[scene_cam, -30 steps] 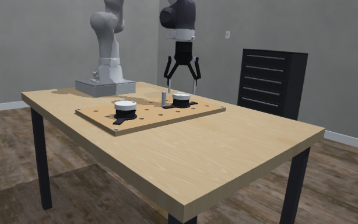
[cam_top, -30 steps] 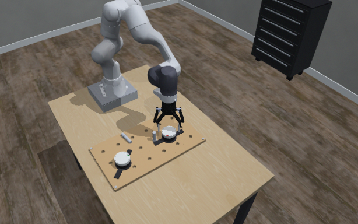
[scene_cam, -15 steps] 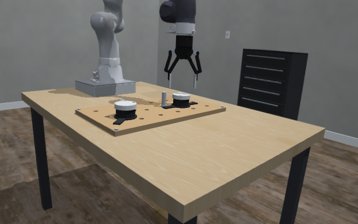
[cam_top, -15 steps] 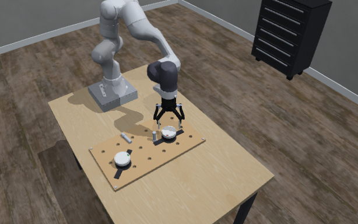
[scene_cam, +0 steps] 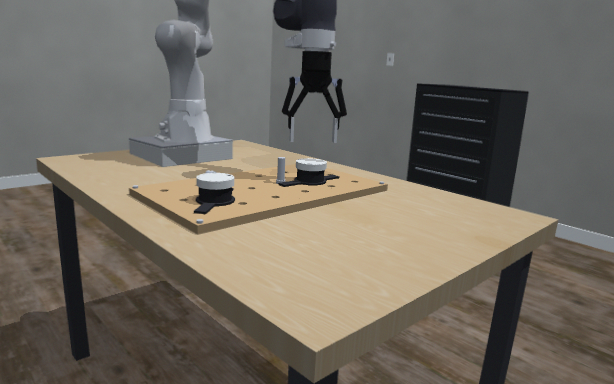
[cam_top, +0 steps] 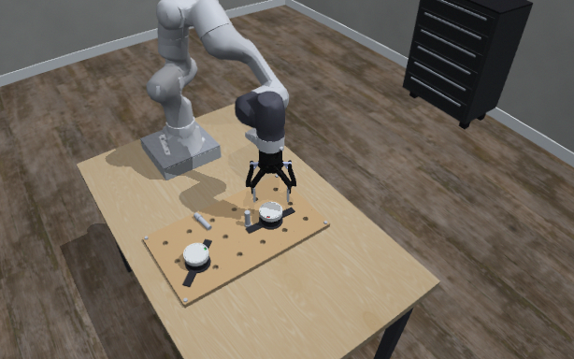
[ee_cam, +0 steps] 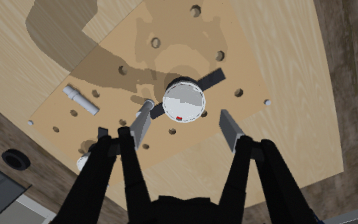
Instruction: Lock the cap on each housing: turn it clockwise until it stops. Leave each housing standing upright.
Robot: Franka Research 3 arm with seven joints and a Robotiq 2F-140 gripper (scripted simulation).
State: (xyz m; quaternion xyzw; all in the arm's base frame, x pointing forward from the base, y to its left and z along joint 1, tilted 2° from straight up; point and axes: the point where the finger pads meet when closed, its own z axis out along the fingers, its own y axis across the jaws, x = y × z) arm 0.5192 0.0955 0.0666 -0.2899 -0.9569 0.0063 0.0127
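Pegboard [cam_top: 299,234] lies on the table [cam_top: 355,290] and serves as the landmark. Toward its left end stands a housing [cam_top: 196,267] with a white cap [cam_top: 195,252] bearing a green dot. Further along, a grey pin [cam_top: 202,221] lies flat and, beyond the middle, a peg [cam_top: 247,218] stands upright, just left of the second housing [cam_top: 271,222]. That one's cap [cam_top: 270,211] carries a red mark. Both housings stand upright. Above this right-hand cap hangs the gripper [cam_top: 271,196], jaws spread wide and holding nothing, fingertips [scene_cam: 335,134] well clear of the cap.
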